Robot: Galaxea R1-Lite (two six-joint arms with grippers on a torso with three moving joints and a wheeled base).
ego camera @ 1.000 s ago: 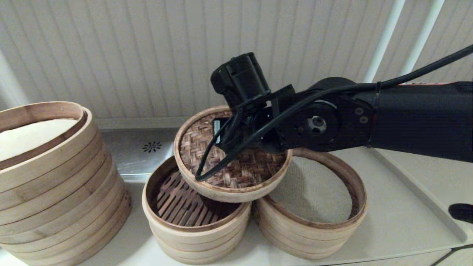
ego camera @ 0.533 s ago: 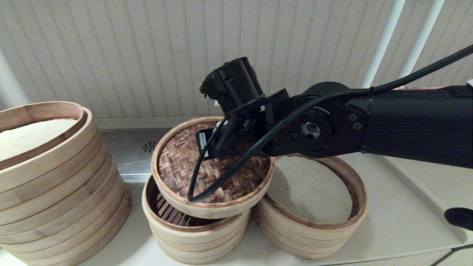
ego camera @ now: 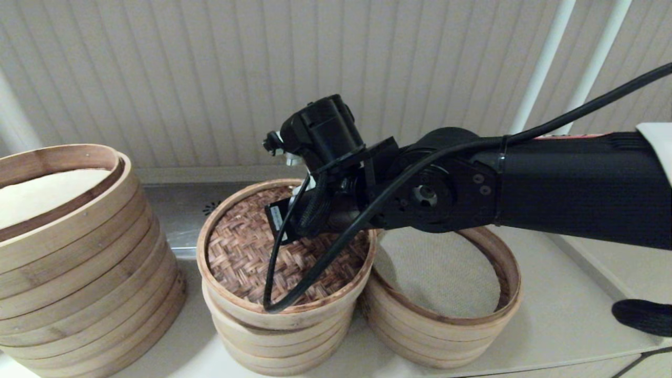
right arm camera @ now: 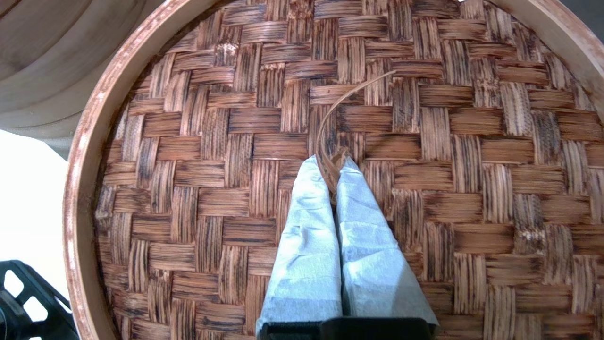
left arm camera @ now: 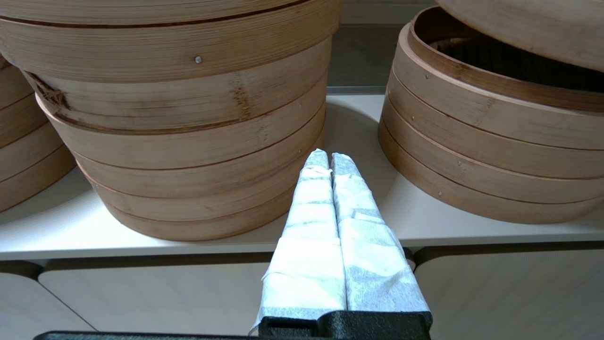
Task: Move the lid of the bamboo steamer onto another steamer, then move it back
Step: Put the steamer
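Observation:
The bamboo steamer lid (ego camera: 236, 257), dark woven top and pale rim, lies over the smallest steamer (ego camera: 278, 336) at the table's front centre and hides its slatted floor. From the left wrist view the lid's rim (left arm camera: 519, 23) still shows a gap above that steamer (left arm camera: 472, 141) on one side. My right gripper (right arm camera: 330, 163) is shut on the lid's small loop handle (right arm camera: 325, 118), fingers pointing down at the weave (right arm camera: 212, 189). My left gripper (left arm camera: 330, 156) is shut and empty, parked low before the table's front edge.
The cloth-lined steamer (ego camera: 504, 315) stands uncovered, touching the smallest one on its right. The large tall steamer (ego camera: 68, 262) stands at the left, also close (left arm camera: 179, 118). A steel strip with a drain (ego camera: 178, 215) runs behind, then the ribbed wall. A black object (ego camera: 643, 316) sits at the right edge.
My right arm has carried the lid left and down, from above the cloth-lined steamer's edge to over the smallest steamer, covering its slatted floor. The left gripper is only seen now.

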